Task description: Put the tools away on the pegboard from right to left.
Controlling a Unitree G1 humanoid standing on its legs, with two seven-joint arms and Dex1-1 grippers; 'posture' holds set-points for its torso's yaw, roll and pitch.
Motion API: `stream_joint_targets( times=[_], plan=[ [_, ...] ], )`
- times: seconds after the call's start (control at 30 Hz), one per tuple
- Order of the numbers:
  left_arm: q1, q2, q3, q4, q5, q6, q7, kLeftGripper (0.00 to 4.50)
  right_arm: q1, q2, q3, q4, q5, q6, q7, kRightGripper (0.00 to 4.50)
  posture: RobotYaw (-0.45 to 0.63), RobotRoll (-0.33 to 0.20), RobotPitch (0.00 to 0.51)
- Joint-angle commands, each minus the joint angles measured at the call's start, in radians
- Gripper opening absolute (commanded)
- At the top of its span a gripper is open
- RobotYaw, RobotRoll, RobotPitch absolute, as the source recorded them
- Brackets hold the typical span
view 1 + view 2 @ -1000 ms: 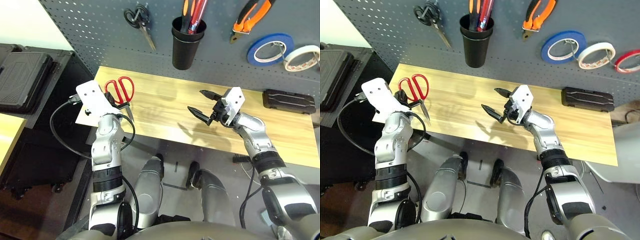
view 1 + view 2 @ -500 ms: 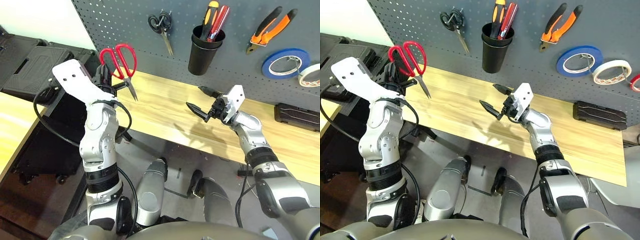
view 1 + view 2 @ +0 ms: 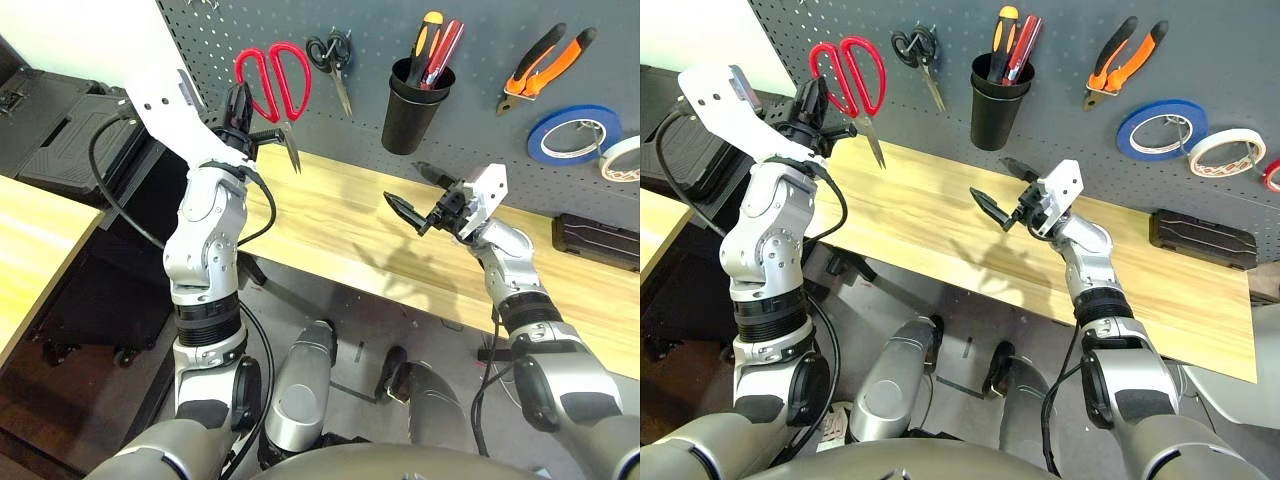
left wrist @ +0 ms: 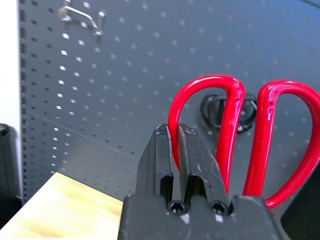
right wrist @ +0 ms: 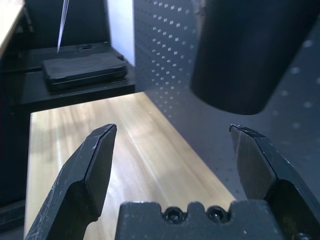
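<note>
On the pegboard [image 3: 480, 25] a bare hook [image 4: 82, 16] up and leftward of left gripper [image 3: 240, 110] clamped on red scissors [image 3: 272, 85], blades hanging down, black scissors [image 3: 332, 55] rightward, right gripper [image 3: 422, 200] agape, empty.

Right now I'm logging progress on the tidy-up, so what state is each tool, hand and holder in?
red-handled scissors: off the table, gripped by one handle loop, not yet hung.
left hand: shut on the scissors.
right hand: open, holding nothing, over the table.
pliers: hung on the pegboard.
screwdriver: standing in the black cup.
white tape roll: hung.
black-handled scissors: hung.
</note>
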Motion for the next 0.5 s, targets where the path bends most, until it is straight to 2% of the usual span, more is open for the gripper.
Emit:
stream_joint_targets(
  times=[0.03, 0.5],
  plan=[
    [-0.032, 0.004, -0.006, 0.048, -0.011, -0.009, -0.025, 0.03, 0.032, -0.009, -0.015, -0.02, 0.009, -0.009, -0.009, 4.5, 0.35, 0.0, 0.168],
    [-0.138, 0.014, 0.011, 0.253, 0.005, -0.077, -0.057, 0.03, 0.059, -0.004, -0.016, -0.067, 0.007, -0.008, -0.052, 4.5, 0.3, 0.0, 0.168]
  ],
)
